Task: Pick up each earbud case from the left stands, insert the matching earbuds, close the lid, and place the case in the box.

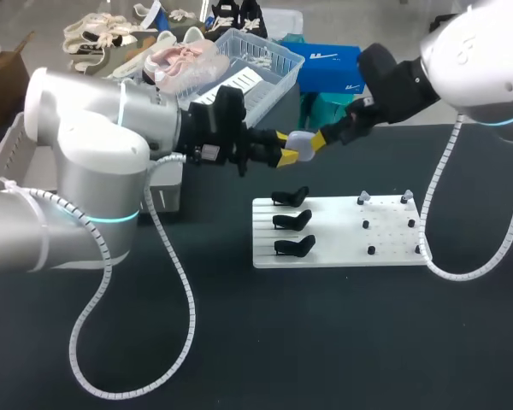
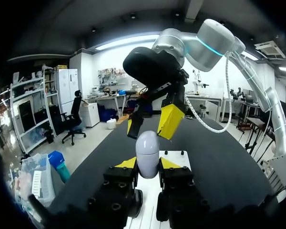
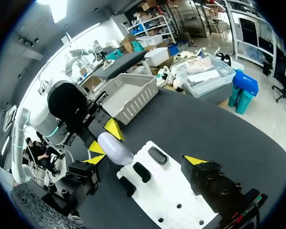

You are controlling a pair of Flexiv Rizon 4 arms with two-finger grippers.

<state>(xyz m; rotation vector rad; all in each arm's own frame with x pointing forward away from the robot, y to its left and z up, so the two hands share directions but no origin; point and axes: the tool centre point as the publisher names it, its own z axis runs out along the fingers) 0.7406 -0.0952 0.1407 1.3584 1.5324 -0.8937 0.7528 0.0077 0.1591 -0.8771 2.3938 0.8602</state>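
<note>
Left tool point(image 2: 148, 163): closed on the pale, egg-shaped glossy plastic earbud case point(image 2: 147, 149), with one yellow-tipped finger on each side of its lower half. The rounded upper half stands out beyond the fingertips. The case is held in the air, well above the dark table point(image 1: 239, 342). No open lid shows, and I cannot make out the seam.

Right tool point(image 2: 152, 125): open, fingers spread, just ahead of the case. As far as the left wrist view shows, it does not touch the case. In the right wrist view the case lies nearer one of its fingers than the other, so it is off centre.

Below both tools: a flat white plastic board point(image 1: 333, 235). It has three curved black stands point(image 1: 291, 220) on the side nearer the left tool and small pegs point(image 1: 365, 225) on the other. Pale bits sit on the two farthest pegs, too small to name.

Judgement: the step in hand is the right tool taking the free upper half, probably to open the lid. To do it well:
- Centre the right tool on the case before closing.
- Close on the upper half only, clear of the left fingertips.
- Hold the left grip firm and low so the shell cannot twist.
- Swing the lid slowly along its hinge arc.

Risk: the glossy shell could squirt out under a skewed pinch.
</note>
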